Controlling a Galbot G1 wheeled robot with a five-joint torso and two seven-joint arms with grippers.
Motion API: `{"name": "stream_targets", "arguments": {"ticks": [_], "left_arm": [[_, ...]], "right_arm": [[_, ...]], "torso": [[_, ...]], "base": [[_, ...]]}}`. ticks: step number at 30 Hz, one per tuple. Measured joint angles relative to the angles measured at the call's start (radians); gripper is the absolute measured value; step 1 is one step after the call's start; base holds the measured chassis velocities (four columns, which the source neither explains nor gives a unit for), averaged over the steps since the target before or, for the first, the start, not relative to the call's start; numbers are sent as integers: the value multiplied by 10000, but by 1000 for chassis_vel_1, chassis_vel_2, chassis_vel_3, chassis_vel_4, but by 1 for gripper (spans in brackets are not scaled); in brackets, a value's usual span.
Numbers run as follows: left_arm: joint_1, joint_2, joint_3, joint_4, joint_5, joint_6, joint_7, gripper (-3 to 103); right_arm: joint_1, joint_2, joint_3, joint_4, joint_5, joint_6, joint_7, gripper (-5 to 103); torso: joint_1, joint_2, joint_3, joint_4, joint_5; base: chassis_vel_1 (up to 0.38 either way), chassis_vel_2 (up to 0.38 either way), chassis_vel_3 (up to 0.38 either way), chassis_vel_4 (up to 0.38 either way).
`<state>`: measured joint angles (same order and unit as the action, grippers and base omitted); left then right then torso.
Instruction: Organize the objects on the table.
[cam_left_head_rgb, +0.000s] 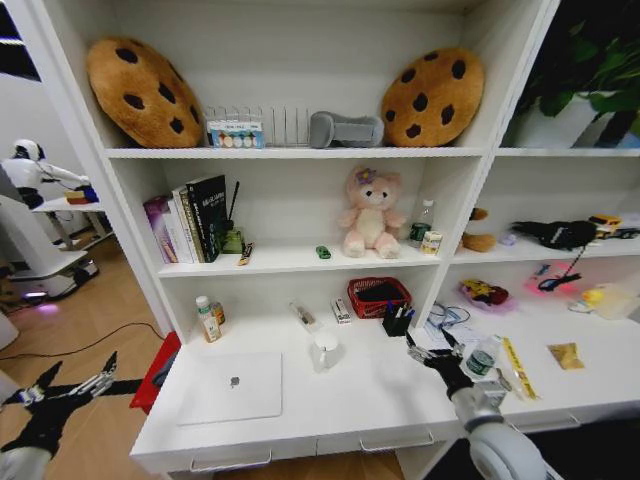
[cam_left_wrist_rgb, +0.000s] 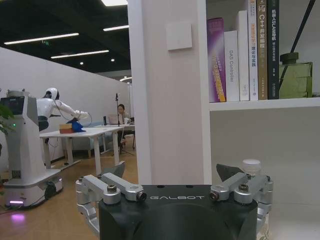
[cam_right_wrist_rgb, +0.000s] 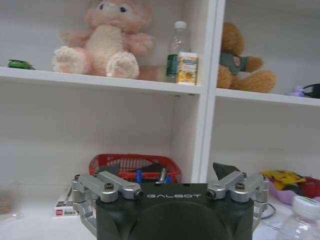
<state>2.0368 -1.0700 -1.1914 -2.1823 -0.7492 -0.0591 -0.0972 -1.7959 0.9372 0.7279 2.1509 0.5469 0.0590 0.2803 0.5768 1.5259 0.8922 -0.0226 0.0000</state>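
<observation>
- Bench (cam_left_head_rgb: 330, 410): a long white surface under the shelving, with slim silver drawer handles along its front edge.
- Silver laptop (cam_left_head_rgb: 232, 387): lid closed, laid flat on the left part of the bench, near the front edge.
- Green toy car (cam_left_head_rgb: 323, 252): placed on the middle shelf, just left of the pink plush bear (cam_left_head_rgb: 370, 213); also seen at the shelf's edge from the right wrist.
- Red basket (cam_left_head_rgb: 378, 296): set at the back of the bench, beside the upright divider.
- Small bottle (cam_left_head_rgb: 206, 319): stood upright at the bench's back left.
- Books (cam_left_head_rgb: 188, 220): stood upright on the middle shelf, left end.
- Left pincer (cam_left_head_rgb: 62, 393): held low off the bench's left end, above the wooden floor; fingers spread apart, nothing between them.
- Right pincer (cam_left_head_rgb: 432, 356): held above the bench's right part, in front of the red basket and near a clear bottle (cam_left_head_rgb: 481, 358); fingers spread apart, nothing gripped.
</observation>
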Motion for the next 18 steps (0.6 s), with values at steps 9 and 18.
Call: {"name": "stream_targets", "arguments": {"ticks": [9, 18], "left_arm": [[0, 0, 0, 0, 0, 0, 0, 100], [0, 0, 0, 0, 0, 0, 0, 100]], "right_arm": [[-1428, 806, 439, 91, -599, 793, -257, 100], [-896, 611, 211, 82, -662, 547, -224, 100]], "torso": [[-1, -1, 0, -2, 1], [0, -3, 1, 0, 0]], "base": [[0, 0, 0, 0], [0, 0, 0, 0]]}}
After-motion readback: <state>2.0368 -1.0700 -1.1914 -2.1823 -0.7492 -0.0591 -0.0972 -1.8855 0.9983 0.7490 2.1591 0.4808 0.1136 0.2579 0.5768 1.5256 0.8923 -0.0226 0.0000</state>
